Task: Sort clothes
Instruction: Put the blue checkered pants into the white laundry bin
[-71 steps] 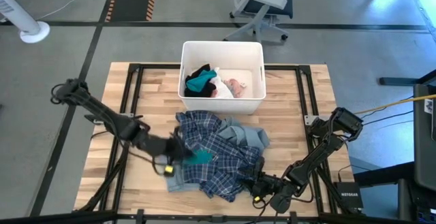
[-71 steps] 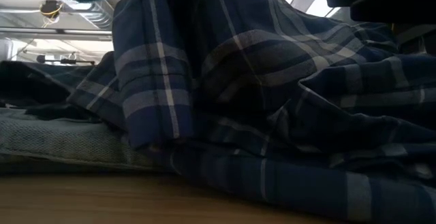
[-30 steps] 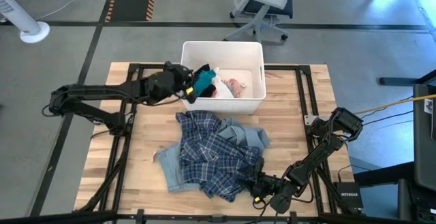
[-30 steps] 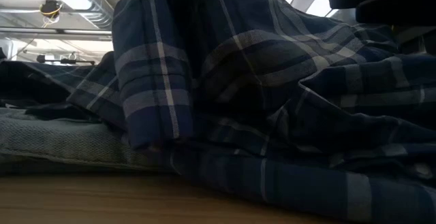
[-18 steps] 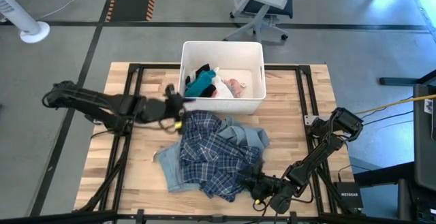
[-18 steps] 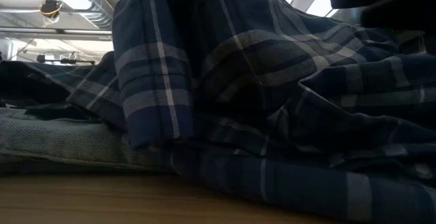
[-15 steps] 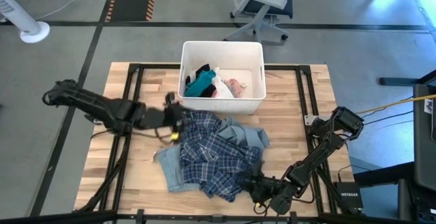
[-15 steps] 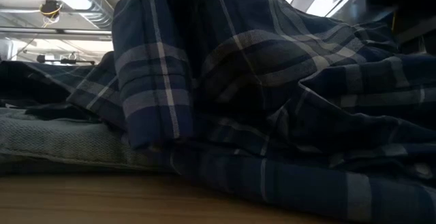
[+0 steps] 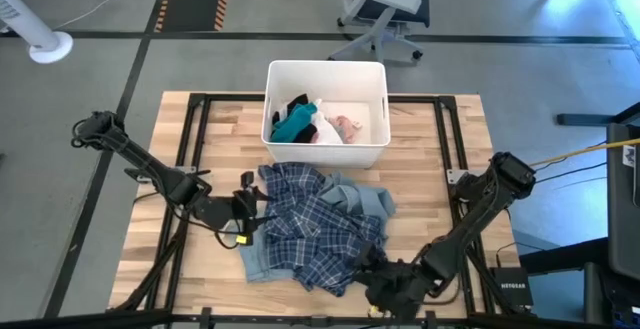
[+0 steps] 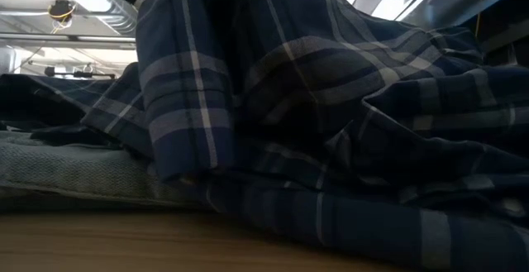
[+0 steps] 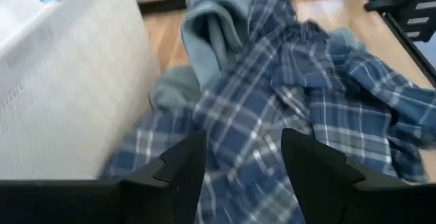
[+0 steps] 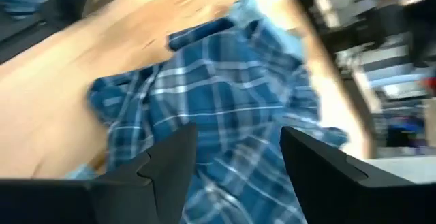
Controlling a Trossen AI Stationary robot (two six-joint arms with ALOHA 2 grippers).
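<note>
High view: left tool, fingers partly open and empty, sits at the plaid shirt's left edge, nearer than the right arm.

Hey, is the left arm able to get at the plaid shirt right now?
Probably yes. The left end effector is open at the pile's edge, facing the plaid shirt, which lies on top of the denim with nothing between them.

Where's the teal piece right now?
In the high view, the teal piece lies in the left part of the white bin at the table's far edge, between a black piece and a white piece.
</note>
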